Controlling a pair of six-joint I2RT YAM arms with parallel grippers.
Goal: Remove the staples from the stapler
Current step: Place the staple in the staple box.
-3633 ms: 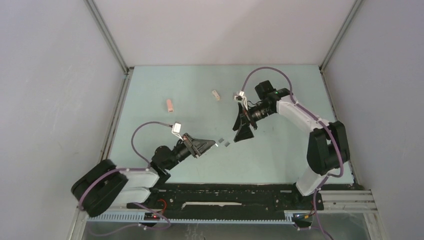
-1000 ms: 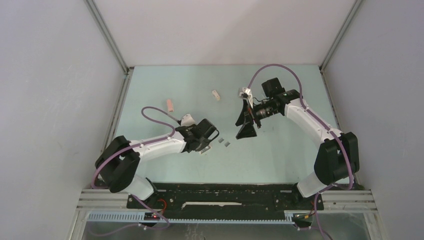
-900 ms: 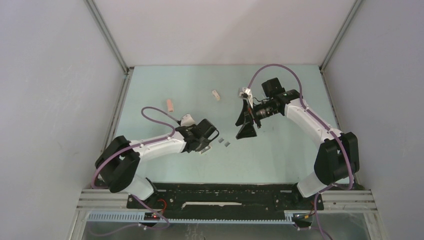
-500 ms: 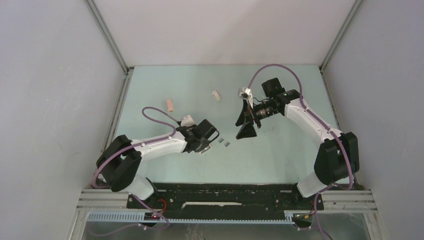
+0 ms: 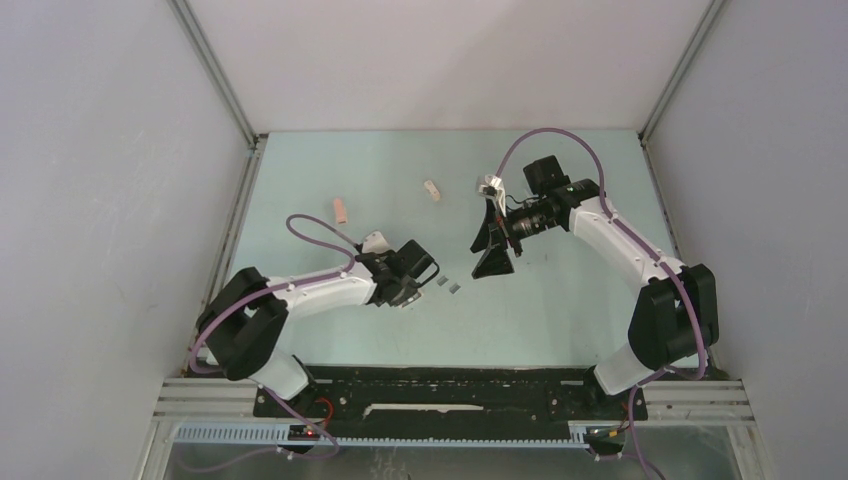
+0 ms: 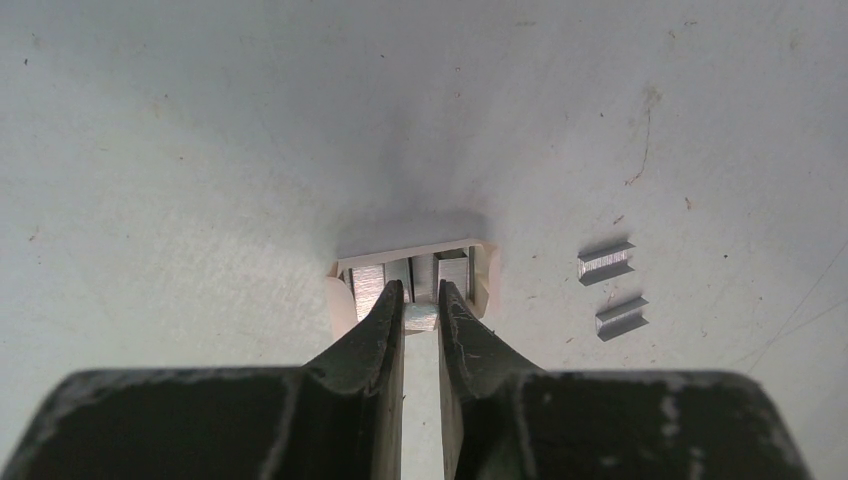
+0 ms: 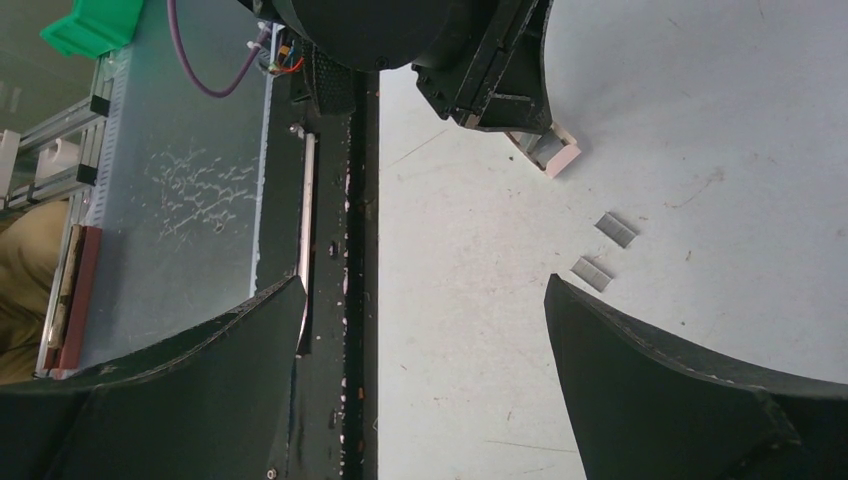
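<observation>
- Your left gripper has barely shifted in the last second. Its tips are nearly together, pinching a grey staple strip inside the open stapler.
- Two loose strips lie just right of that gripper, as before.
- Your right gripper stays spread wide, holding nothing.
</observation>
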